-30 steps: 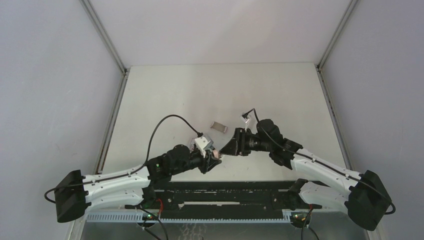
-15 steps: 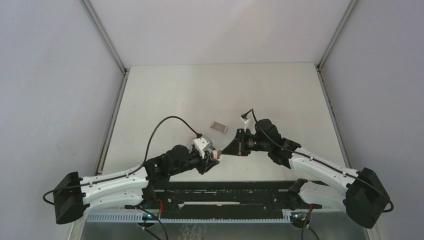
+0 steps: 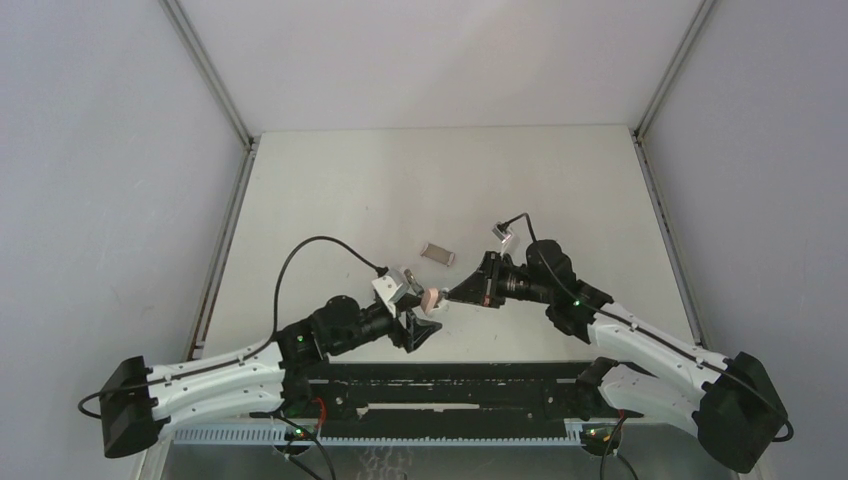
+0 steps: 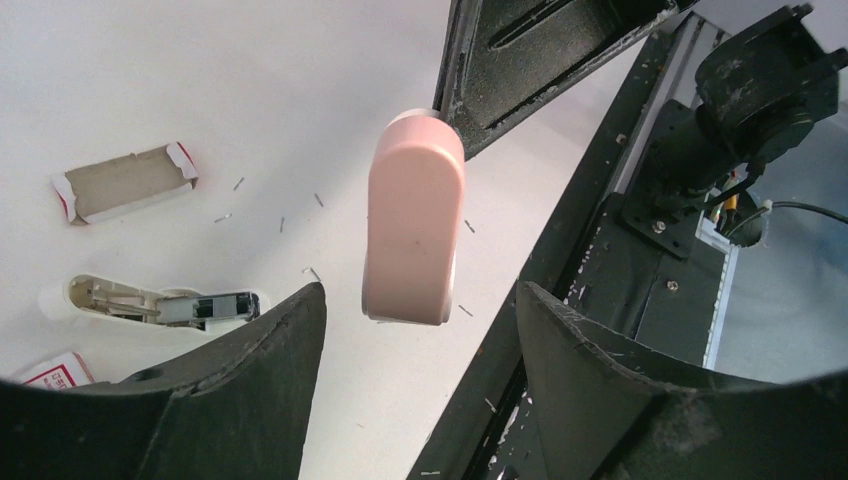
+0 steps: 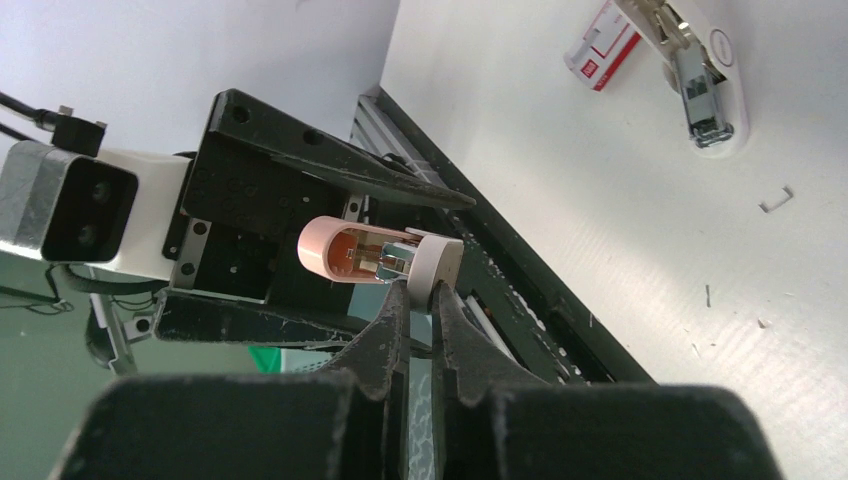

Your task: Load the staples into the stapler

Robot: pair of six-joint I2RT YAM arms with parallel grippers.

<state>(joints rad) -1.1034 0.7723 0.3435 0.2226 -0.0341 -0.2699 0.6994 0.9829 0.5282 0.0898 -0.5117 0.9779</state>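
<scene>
Stapler is up off the worktop, hanging in the air between the two arms, its pink shell facing the left wrist camera and its white end nipped in the right gripper. That's the change: a second ago the left gripper was right up against it. It has since let go and risen slightly, so I read this as a handover just finished, with the right arm now the sole carrier. The right gripper is almost pressed together, with only the stapler's white end between the fingers. The left gripper is spread wide and holds nothing, its fingers flanking the stapler from below without touching. From the right wrist I can see metal inside the open shell, but I can't tell if any staples sit there. Further out on the worktop lie a white part with a metal mechanism, an open cardboard tray near it, a red-and-white box and stray staples. Neither gripper has a staple strip, so I'd say loading is not yet done.
</scene>
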